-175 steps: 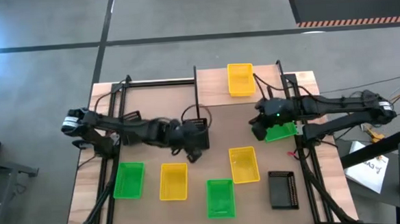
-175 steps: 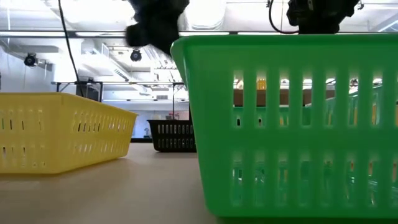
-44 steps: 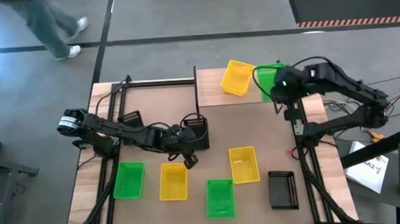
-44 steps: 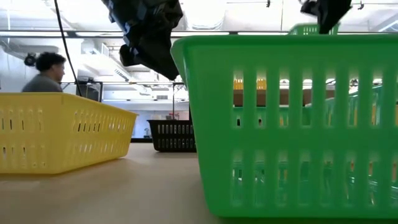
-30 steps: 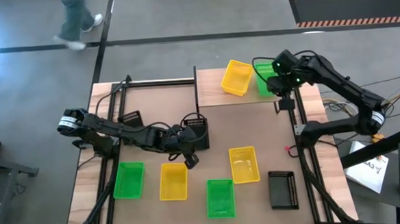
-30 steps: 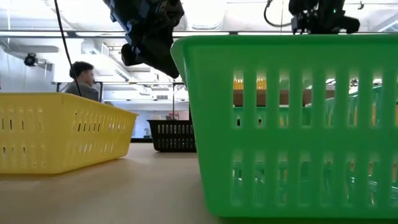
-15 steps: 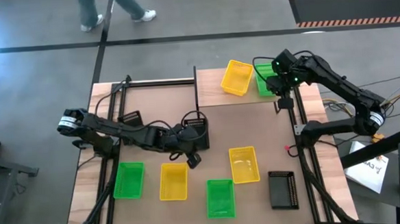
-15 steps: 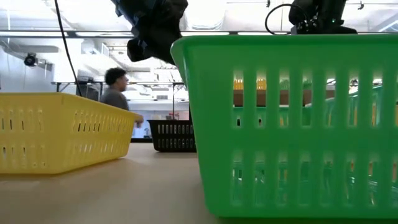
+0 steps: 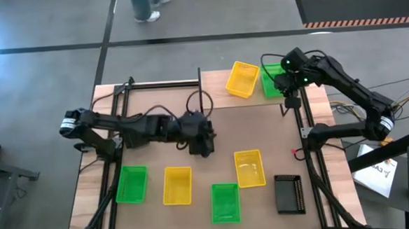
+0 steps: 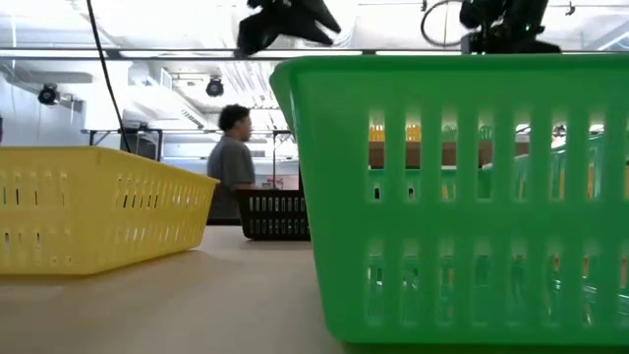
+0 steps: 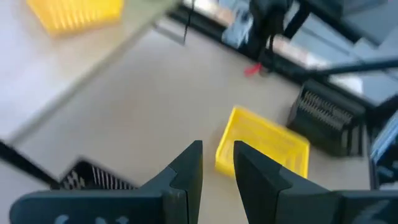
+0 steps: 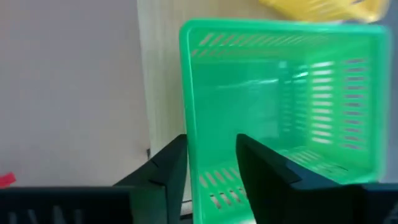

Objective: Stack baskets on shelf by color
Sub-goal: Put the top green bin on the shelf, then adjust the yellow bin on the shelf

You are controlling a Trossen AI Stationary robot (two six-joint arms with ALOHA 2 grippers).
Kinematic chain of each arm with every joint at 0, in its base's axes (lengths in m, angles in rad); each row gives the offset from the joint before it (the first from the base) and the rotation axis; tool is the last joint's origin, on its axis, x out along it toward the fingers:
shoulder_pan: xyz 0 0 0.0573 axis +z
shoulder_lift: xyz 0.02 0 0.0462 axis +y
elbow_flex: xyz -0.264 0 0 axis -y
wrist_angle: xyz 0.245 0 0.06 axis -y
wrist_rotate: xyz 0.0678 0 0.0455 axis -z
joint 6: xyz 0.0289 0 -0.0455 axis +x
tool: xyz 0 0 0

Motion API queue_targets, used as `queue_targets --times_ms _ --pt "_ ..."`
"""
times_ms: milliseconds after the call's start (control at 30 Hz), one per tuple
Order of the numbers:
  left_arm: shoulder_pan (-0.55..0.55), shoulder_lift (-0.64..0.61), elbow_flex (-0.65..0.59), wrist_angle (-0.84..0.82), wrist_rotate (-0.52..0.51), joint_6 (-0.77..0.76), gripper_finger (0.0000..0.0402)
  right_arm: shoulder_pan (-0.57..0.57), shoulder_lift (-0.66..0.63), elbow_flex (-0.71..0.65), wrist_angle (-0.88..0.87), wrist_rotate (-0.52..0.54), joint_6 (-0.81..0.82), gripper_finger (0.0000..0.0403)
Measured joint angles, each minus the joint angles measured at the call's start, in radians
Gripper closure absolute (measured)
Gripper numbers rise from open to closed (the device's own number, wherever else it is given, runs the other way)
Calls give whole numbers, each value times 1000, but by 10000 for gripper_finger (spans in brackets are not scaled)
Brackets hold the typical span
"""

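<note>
The right tool (image 9: 285, 82) is at the right end of the shelf (image 9: 221, 99), over the near wall of a green basket (image 9: 272, 81) that sits on the shelf board; in the right wrist view its two fingers (image 12: 166, 167) straddle that green wall with a gap on each side, so the tool looks released, not clenched on the basket (image 12: 283, 102). Just beside this basket, on the side away from the right arm, a yellow basket (image 9: 242, 79) lies skewed on the shelf, its corner close to the green one. The left tool (image 9: 203, 144) hangs over the middle of the counter (image 9: 254, 122), just in front of the shelf; its fingers (image 11: 186, 169) stand a little apart with nothing between them. In the left wrist view a black basket (image 11: 93, 180) shows partly, close under that tool, and a yellow basket (image 11: 261, 144) lies ahead of it, with another black basket (image 11: 326, 118) beyond. Nearer the front edge than the left tool sit a green basket (image 9: 132, 184), a yellow basket (image 9: 177, 184) and a third green basket (image 9: 224, 202) in a loose row. A person (image 10: 232, 162) stands in the room behind the counter.
</note>
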Motion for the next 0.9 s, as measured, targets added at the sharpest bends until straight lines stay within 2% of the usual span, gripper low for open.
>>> queue_targets --times_ms 200,300,467,567,700,900 --pt "98 10 126 1 -4 95 328 0 -51 58 -6 -1 93 252" --pt "158 42 193 -5 -3 149 328 7 -86 82 -6 -18 236 251" --pt "268 166 367 -77 16 206 353 38 -166 86 -6 -138 524 260" --pt "327 249 471 -162 29 207 380 77 -222 87 -4 -150 644 272" --pt "387 339 566 -228 30 209 398 126 -287 87 -4 -97 721 297" --pt "452 436 600 -273 26 205 401 141 -341 87 -4 -74 767 346"
